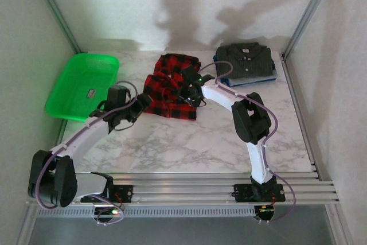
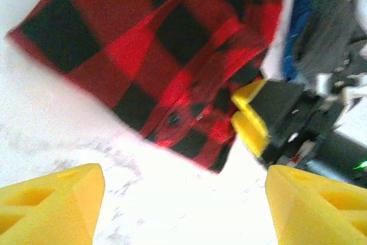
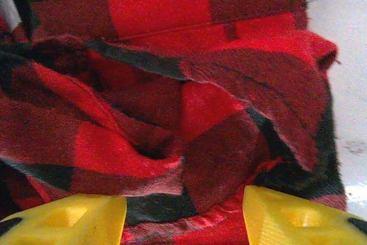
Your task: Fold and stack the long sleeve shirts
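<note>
A red-and-black plaid shirt (image 1: 171,86) lies crumpled at the middle back of the marble table (image 1: 189,142). Folded dark grey shirt (image 1: 245,60) rests on a blue garment at the back right. My left gripper (image 1: 137,109) stands open at the plaid shirt's near-left edge; in the left wrist view its fingers (image 2: 51,199) frame bare marble, with the plaid shirt (image 2: 155,44) just beyond. My right gripper (image 1: 189,93) is down on the plaid shirt's right part. Its jaws (image 3: 184,216) stand apart over bunched plaid folds (image 3: 189,107), open.
A green plastic basket (image 1: 83,84) sits at the back left, close to the left arm. Metal frame posts rise at both back corners. The right gripper's yellow finger (image 2: 252,119) appears in the left wrist view, at the shirt's edge.
</note>
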Controlling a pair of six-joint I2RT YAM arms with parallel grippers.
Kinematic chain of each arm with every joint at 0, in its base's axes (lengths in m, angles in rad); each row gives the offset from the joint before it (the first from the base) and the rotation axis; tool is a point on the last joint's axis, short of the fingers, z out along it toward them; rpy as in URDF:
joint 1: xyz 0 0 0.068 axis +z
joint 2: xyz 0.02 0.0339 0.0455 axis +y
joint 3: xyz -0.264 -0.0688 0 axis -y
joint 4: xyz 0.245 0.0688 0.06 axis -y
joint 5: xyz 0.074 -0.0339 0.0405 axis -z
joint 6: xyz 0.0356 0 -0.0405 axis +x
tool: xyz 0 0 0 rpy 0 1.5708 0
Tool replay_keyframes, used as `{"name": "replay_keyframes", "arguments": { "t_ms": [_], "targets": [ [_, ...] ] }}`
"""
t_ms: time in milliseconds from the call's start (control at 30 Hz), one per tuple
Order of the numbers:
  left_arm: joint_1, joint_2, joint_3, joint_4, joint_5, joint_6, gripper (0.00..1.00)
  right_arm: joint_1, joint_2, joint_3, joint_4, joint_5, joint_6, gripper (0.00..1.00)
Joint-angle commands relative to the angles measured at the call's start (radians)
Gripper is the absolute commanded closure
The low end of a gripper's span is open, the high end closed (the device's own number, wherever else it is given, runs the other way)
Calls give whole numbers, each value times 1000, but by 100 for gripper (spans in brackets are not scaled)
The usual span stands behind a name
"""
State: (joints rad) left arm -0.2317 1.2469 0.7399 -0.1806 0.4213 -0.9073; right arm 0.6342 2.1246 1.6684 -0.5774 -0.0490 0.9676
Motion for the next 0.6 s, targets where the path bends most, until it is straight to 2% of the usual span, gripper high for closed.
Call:
{"name": "replay_keyframes", "arguments": {
  "t_ms": [0,267,567],
  "targets": [
    [-18,-68,-74,60,-11,-71,28,-8,-19,9,-36,8,44,44],
    [-72,-29,-165,258,19,-207,29,-7,-60,-81,9,0,92,42],
    [-92,100,-72,309,0,-193,33,-20,-9,-6,-20,38,71,42]
  ]
}}
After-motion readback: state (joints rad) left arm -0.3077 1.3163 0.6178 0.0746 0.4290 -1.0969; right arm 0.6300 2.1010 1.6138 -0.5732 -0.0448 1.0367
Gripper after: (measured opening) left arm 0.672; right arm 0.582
